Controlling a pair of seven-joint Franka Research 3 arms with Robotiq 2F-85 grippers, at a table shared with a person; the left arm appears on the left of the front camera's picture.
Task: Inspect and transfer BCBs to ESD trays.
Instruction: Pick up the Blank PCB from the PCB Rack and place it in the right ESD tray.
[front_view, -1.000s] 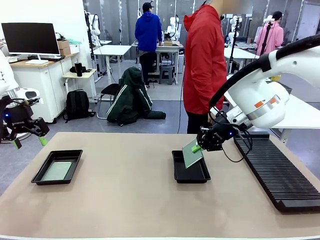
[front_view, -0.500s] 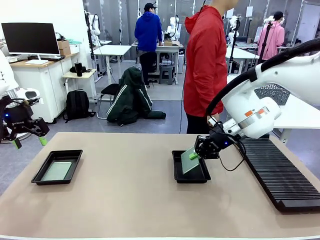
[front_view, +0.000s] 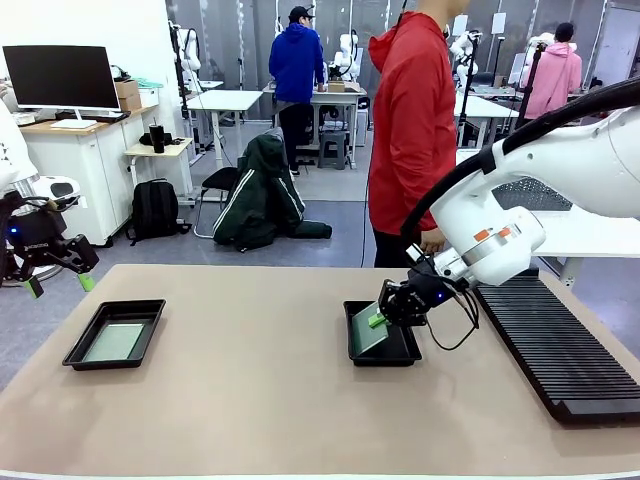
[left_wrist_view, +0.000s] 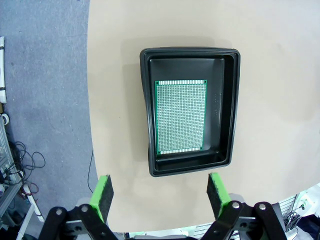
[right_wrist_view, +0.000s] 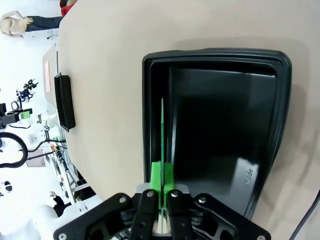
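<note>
Front view: your right gripper (front_view: 378, 320) is clamped on a thin flat green rectangular circuit board (front_view: 366, 332), with the green pads pinching its upper edge. The board is tilted, and its lower end is down inside the shallow black plastic tray (front_view: 385, 359) near the middle of the beige table (front_view: 250, 400), toward that tray's left side. You can't tell from here whether the board touches the tray floor. In the right wrist view you get the board edge-on, a thin green line running up from the pads over the left part of the tray's inside. The rest of the tray floor is bare black.

Your left gripper (front_view: 59, 285) hangs raised by the table's left edge, jaws wide apart with nothing between them. It is well apart from the second black tray (left_wrist_view: 235, 100). The left wrist view looks straight down on that tray. A second green board (left_wrist_view: 180, 117) lies flat inside, perforated face up, closer to one long wall than the other.

A long black ribbed rack (front_view: 560, 350) lies along the table's right side, near the middle tray. A person in a red jacket (front_view: 410, 130) stands at the far edge behind the middle tray. Their hand (front_view: 432, 240) is down at their side, clear of the gripper.
</note>
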